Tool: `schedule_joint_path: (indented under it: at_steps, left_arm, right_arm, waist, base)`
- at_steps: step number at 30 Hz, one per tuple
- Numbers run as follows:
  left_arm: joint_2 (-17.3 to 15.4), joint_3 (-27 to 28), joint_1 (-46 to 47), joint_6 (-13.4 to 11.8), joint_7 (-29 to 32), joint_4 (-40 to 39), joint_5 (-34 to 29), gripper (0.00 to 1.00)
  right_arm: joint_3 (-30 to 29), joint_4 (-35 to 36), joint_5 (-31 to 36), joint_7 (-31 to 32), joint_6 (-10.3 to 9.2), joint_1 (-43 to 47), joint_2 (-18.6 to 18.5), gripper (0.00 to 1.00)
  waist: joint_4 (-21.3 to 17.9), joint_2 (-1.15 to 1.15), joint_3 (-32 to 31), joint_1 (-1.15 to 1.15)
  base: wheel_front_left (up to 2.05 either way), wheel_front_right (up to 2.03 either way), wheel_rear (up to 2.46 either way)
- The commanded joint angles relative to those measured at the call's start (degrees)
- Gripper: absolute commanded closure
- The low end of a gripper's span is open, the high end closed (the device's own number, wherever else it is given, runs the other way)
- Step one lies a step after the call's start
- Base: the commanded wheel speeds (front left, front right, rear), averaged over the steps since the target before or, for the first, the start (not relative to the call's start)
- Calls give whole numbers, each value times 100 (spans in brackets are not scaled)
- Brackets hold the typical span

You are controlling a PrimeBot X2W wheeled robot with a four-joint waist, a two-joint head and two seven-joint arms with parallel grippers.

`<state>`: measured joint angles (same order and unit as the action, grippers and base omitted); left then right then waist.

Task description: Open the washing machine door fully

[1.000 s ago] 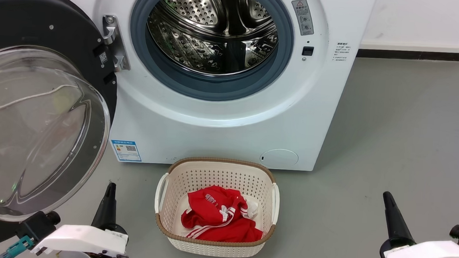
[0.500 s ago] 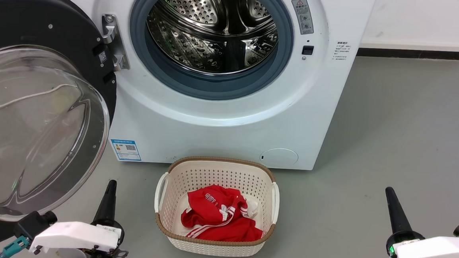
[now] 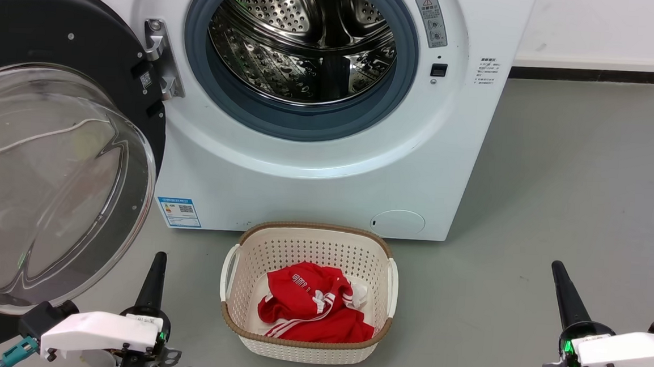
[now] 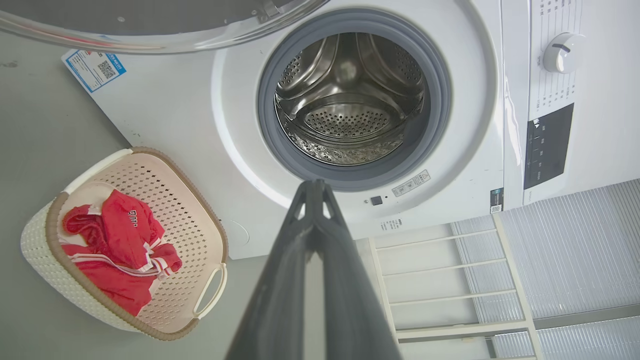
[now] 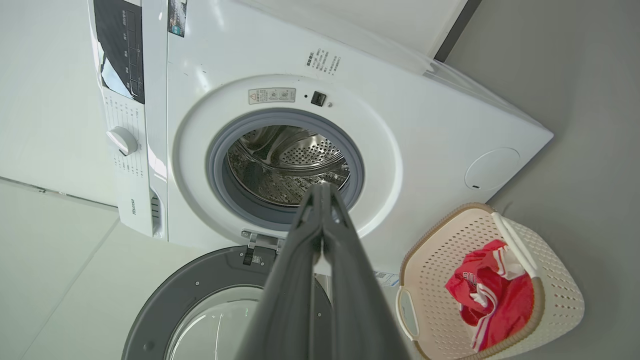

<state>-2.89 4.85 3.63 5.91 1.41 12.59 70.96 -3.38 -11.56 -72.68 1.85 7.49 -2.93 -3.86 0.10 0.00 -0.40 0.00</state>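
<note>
The white boxy front-loading washing machine reads "Hisense" below its white round dial, seen from the right wrist; the head view shows a blue QR-coded sticker low left. Its glossy black round glass-bowled door stands wide open at left. The left gripper and right gripper hang near, fingers pressed together, empty.

You see a polished, perforated steel drum ringed by a matt grey-blue rubber gasket, a round black door with glossy clear glass, and a cream plastic basket holding red cloth.
</note>
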Motion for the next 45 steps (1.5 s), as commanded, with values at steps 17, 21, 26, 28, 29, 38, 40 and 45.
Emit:
schedule_joint_path:
  at_steps: [17,21,26,28,29,38,40,45]
  left_arm:
    - [-2,85,198,86,235,52,927,100]
    - [-1,100,216,106,280,68,1119,100]
    - [0,120,233,117,338,91,1352,100]
    - [0,128,245,123,360,98,1445,100]
    - [0,131,251,129,369,102,1490,100]
    - [2,164,278,162,460,133,1881,100]
    - [2,172,276,165,490,142,1965,100]
    - [3,183,296,174,540,160,2160,100]
  right_arm:
    - [-85,-90,-908,159,1,-220,-19,100]
    - [-104,-115,-1087,198,1,-239,-16,100]
    - [-125,-146,-1322,234,1,-265,-11,100]
    - [-132,-159,-1403,257,0,-269,-9,100]
    - [-136,-165,-1446,268,0,-278,-7,100]
    - [-171,-213,-1820,331,0,-331,2,100]
    - [-181,-227,-1901,345,0,-321,4,100]
    - [-201,-250,-2085,378,0,-357,11,100]
  waist:
    - [-4,0,21,0]
    - [-4,0,26,0]
    - [-6,0,33,0]
    - [-6,0,36,0]
    - [-6,0,37,0]
    - [-8,0,49,0]
    - [-9,0,51,0]
    - [-10,0,58,0]
  base:
    - [0,0,0]
    - [0,0,0]
    - [0,0,0]
    - [0,0,0]
    - [0,0,0]
    - [0,0,0]
    - [0,0,0]
    - [0,0,0]
